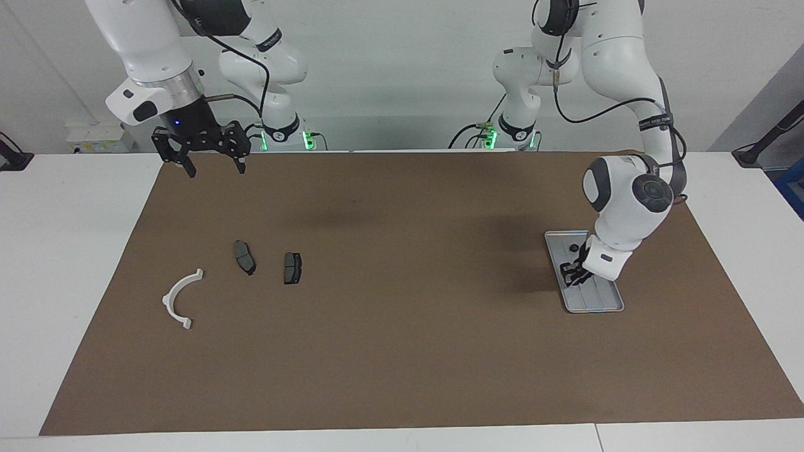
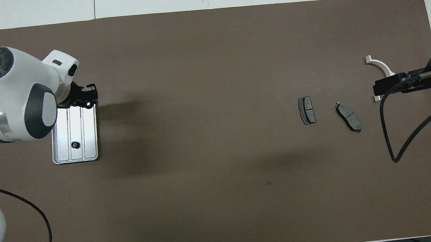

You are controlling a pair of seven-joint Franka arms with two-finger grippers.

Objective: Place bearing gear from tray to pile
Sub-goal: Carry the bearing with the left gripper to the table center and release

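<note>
The silver ribbed tray (image 1: 598, 302) (image 2: 83, 126) lies on the brown mat toward the left arm's end of the table. A small dark bearing gear (image 1: 573, 248) (image 2: 74, 144) sits in the tray's end nearer to the robots. My left gripper (image 1: 570, 277) (image 2: 88, 103) hangs low over the tray's other end, apart from the gear. The pile lies toward the right arm's end: a white arc (image 1: 182, 299) (image 2: 381, 66) and two dark brake pads (image 1: 245, 257) (image 1: 293, 268) (image 2: 306, 110) (image 2: 348, 116). My right gripper (image 1: 214, 168) (image 2: 376, 91) waits open and empty, raised above the mat.
The brown mat (image 1: 402, 351) (image 2: 211, 156) covers most of the white table. A black cable (image 2: 408, 135) hangs from the right arm over the mat beside the pile.
</note>
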